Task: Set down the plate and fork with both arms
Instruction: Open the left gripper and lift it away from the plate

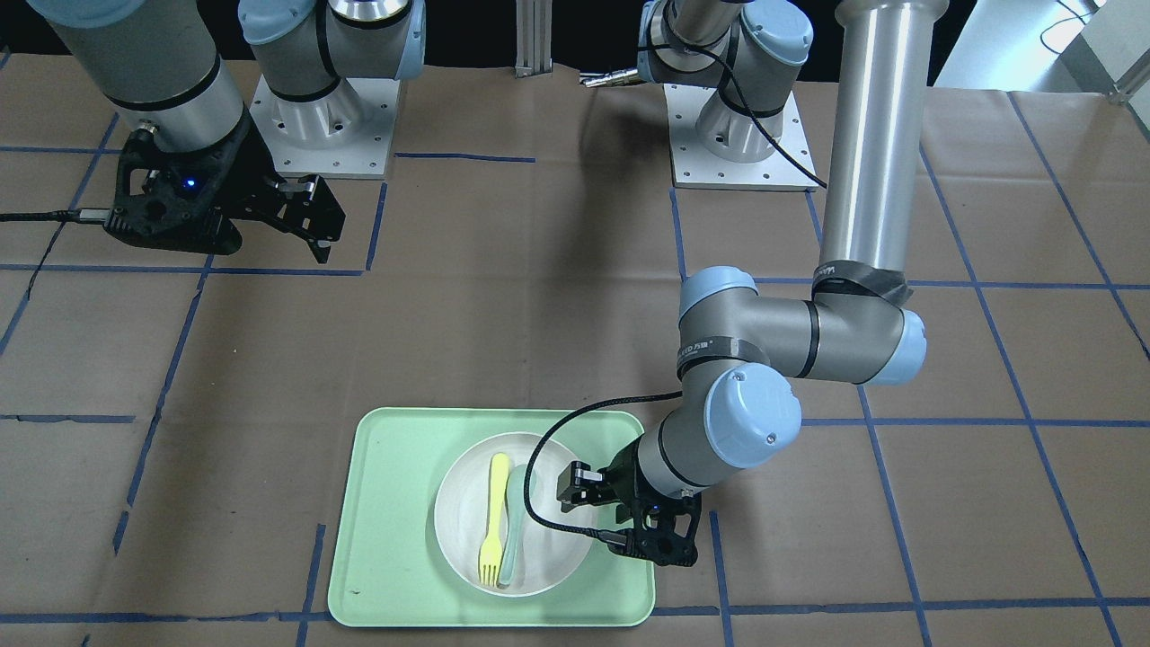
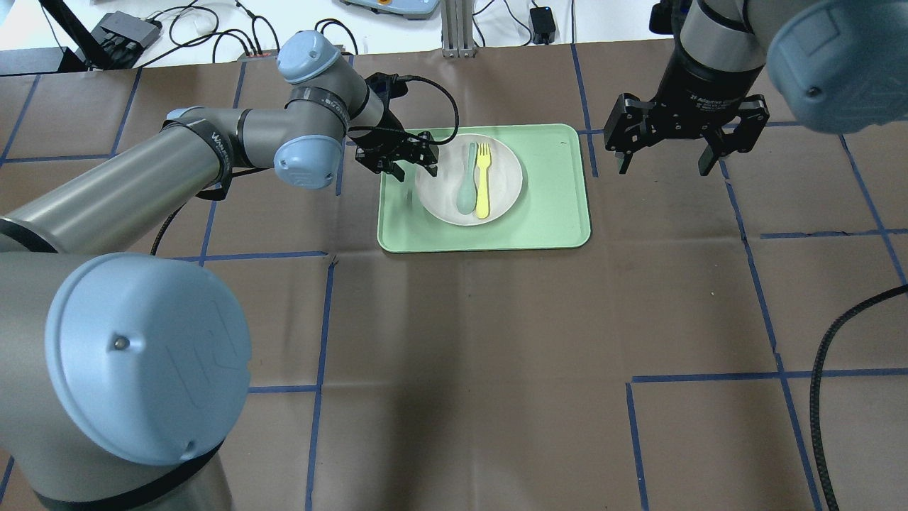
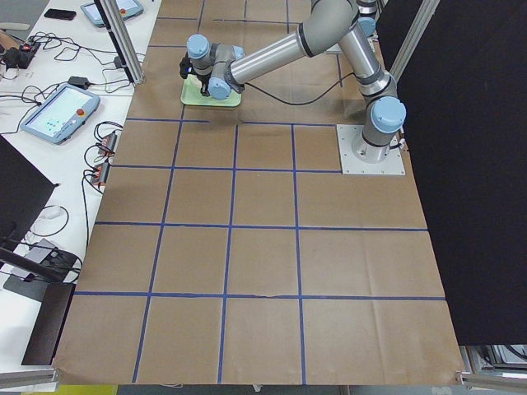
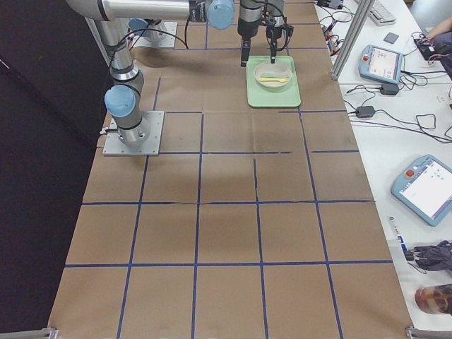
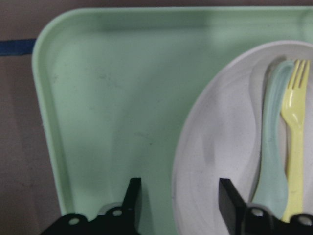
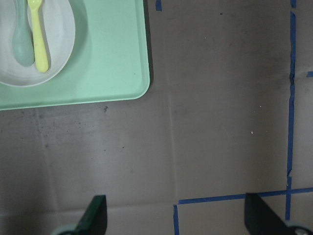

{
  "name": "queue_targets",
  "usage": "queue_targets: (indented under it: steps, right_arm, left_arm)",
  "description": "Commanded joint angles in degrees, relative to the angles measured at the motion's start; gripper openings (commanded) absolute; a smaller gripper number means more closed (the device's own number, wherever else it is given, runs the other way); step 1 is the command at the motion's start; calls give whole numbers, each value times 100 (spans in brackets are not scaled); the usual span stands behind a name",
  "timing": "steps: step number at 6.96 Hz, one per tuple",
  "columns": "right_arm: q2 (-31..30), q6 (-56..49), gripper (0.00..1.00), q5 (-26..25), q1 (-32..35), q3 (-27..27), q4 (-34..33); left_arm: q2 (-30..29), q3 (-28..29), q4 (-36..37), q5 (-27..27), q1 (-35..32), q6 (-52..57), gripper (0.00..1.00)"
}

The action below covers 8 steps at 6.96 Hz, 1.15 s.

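The off-white plate (image 2: 440, 191) lies on the light-green tray (image 2: 553, 213). The pale-yellow fork (image 2: 483, 181) lies in the plate, beside a grey-green spoon (image 2: 467, 184). My left gripper (image 2: 415, 169) is open and low at the plate's left rim. In the left wrist view the gripper (image 5: 181, 200) straddles the rim of the plate (image 5: 220, 147), one finger over the tray (image 5: 98, 98) and one over the plate, with the fork (image 5: 296, 127) just past it. My right gripper (image 2: 665, 169) is open and empty, raised over the table to the right of the tray.
Brown paper with blue tape lines covers the table (image 2: 461, 355). The left arm's black cable (image 1: 548, 449) loops over the plate's edge. Both arm bases (image 1: 323, 126) stand at the robot's side of the table. The right wrist view shows the tray's corner (image 6: 137, 83) and bare paper.
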Motion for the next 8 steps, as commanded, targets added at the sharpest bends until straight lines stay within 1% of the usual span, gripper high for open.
queue_targets:
  steps: [1,2,3,4,5,6,8]
  right_arm:
    - [0,0,100,0,5,0,0]
    - [0,0,100,0,5,0,0]
    - [0,-8,100,0,5,0,0]
    - [0,-17,100,-9,5,0,0]
    - [9,0,100,-9,5,0,0]
    - [0,9,100,-35,-4,-78,-17]
    - [114,122,100,-27,13,-315,-61]
  left_arm:
    - [985,-228,-1054,449,-20,-147,99]
    - [1705,-394,-2010,1114,-20,-147,99]
    - [2365,-570,-2655,1365,-20,-147,100]
    - [3120,-798,-3236,1941,-12,-147,100]
    - [3728,-931,-3833,2069,6,-164,100]
    - [4021,-819,-4414,2096,32,-173,100]
    - [4199,-835,-4464,2071,32,-164,100]
